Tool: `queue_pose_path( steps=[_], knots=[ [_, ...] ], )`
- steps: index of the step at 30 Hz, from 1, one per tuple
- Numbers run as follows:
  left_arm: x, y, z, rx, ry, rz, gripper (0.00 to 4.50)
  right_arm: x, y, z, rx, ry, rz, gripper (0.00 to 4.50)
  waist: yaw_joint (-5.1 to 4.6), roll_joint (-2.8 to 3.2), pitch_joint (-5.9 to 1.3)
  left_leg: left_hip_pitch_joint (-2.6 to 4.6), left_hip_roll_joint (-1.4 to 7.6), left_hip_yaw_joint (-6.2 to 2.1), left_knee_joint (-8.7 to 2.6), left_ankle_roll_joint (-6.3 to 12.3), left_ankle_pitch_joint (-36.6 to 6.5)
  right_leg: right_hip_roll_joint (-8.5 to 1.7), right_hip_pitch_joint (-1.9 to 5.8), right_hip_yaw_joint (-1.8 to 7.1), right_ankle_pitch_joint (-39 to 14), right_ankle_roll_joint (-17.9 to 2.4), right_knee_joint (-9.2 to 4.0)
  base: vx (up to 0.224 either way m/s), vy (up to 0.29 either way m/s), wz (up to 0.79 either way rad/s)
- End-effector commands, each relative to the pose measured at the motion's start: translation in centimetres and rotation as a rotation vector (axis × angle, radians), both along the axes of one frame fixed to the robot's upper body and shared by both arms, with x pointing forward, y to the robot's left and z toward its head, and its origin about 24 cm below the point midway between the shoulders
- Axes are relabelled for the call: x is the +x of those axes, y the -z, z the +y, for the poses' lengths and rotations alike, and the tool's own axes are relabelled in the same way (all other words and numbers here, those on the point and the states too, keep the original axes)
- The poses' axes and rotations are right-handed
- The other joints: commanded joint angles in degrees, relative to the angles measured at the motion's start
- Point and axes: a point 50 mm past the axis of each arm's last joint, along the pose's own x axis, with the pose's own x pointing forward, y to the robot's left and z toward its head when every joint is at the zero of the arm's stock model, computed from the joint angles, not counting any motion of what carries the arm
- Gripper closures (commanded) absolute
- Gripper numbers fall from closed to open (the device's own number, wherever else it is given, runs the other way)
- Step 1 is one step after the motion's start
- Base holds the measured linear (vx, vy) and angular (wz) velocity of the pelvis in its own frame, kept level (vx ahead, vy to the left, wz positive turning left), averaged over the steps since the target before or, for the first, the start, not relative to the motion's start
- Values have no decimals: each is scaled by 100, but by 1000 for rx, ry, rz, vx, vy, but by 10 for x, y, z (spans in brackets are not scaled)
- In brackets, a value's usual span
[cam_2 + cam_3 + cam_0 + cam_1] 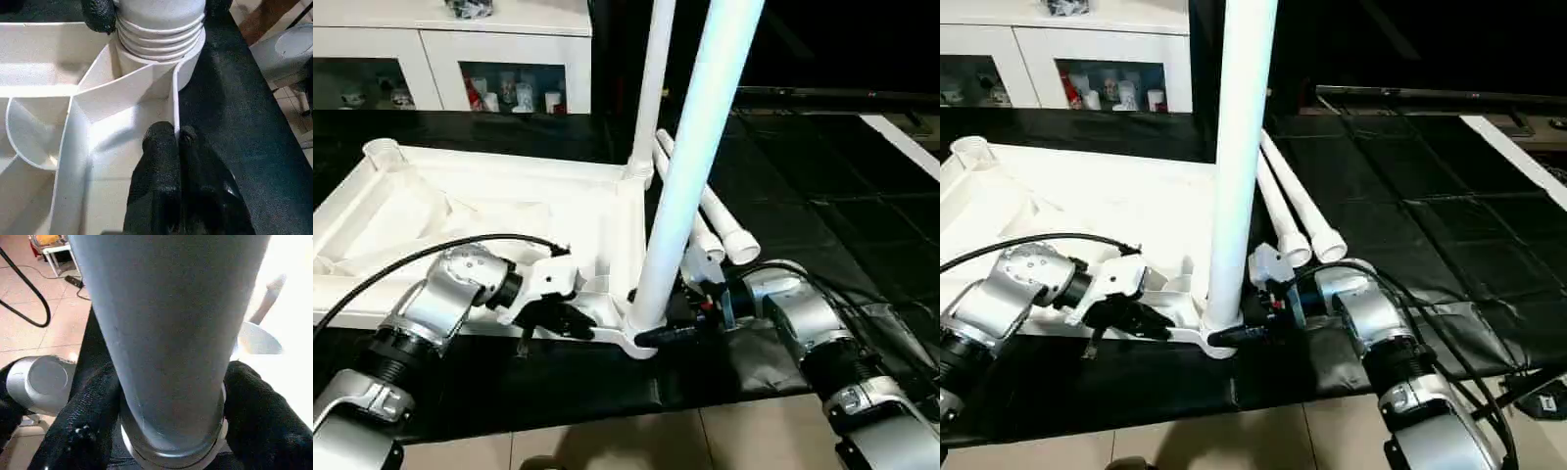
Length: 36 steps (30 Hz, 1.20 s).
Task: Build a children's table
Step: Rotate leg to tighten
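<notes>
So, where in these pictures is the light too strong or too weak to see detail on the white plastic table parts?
Left eye view: the upright white plastic leg glares bluish-white. Right wrist view: the same leg sits in shadow, looking grey, with washed-out brightness beyond it. Left wrist view: the white ribbed underside of the tabletop is evenly lit, with soft shadows.

A black-covered work surface carried the white tabletop, which lay upside down (ribbed underside up). Two loose white legs lay on the cover just beside it, side by side.
</notes>
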Motion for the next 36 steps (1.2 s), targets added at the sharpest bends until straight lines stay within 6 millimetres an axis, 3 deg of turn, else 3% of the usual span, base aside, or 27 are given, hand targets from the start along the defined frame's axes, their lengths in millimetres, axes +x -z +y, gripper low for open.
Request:
queue_pose_path(
  steps=[1,9,13,16,18,23,26,27,28,30,32,33,36],
  knots=[
    [1,-2,-3,34,53,-13,450,1,-2,-2,3,-4,14,168,-40,84,-394,54,128,4,-349,111,-1146,-476,301,355,-1356,-885,-462,0,0,0],
    [4,1,1,18,-37,-17,450,-4,4,2,49,26,59,186,-30,69,-381,60,130,0,-355,79,-1234,-490,297,353,-1620,-820,-486,0,0,0],
    [7,0,0,-49,-161,-10,450,-6,11,5,87,138,112,187,-35,68,-374,65,134,-8,-365,34,-1300,-491,291,353,-1732,-807,-493,0,0,0],
    [17,-5,-4,-102,-327,-53,450,1,20,14,96,329,149,187,-81,62,-351,87,110,-26,-379,-79,-1473,-514,277,344,-2212,-705,-547,0,0,0],
    [24,-7,-6,-126,-421,-75,450,4,25,20,71,406,149,188,-115,37,-350,60,94,-39,-386,-99,-1437,-522,294,332,-2445,-579,-572,0,0,0],
    [37,-14,-17,-183,-657,-110,450,17,34,42,57,662,192,189,-283,40,-357,48,82,-44,-372,-132,-1423,-518,286,330,-2390,-613,-569,0,0,0],
    [37,-21,-28,-220,-746,-98,450,26,34,56,60,812,243,189,-348,65,-366,30,89,-59,-377,-160,-1332,-516,302,324,-2250,-666,-541,0,0,0],
    [35,-25,-38,-241,-761,-88,450,30,33,64,54,878,264,189,-382,48,-384,7,83,-44,-365,-115,-1172,-485,317,339,-1839,-727,-503,0,0,0],
    [35,-25,-39,-242,-761,-88,450,30,33,64,53,883,266,189,-380,32,-392,28,95,-39,-361,-106,-1138,-491,302,346,-1699,-778,-491,0,0,0],
    [30,-27,-50,-221,-716,-114,450,31,32,71,46,892,291,189,-397,41,-419,13,79,-19,-340,23,-859,-463,324,360,-966,-942,-423,0,0,0],
    [28,-26,-53,-209,-690,-122,450,29,31,73,49,855,281,189,-393,42,-423,2,65,-6,-331,97,-754,-455,337,361,-736,-976,-411,0,0,0],
    [28,-25,-52,-202,-688,-125,450,29,31,73,56,857,284,133,-379,47,-422,-1,59,3,-329,164,-644,-451,347,362,-525,-1008,-395,0,0,0],
    [28,-23,-49,-182,-691,-139,450,30,31,72,62,871,289,113,-377,69,-406,11,69,-3,-345,127,-772,-462,348,358,-698,-1001,-419,0,0,0]
  ],
)
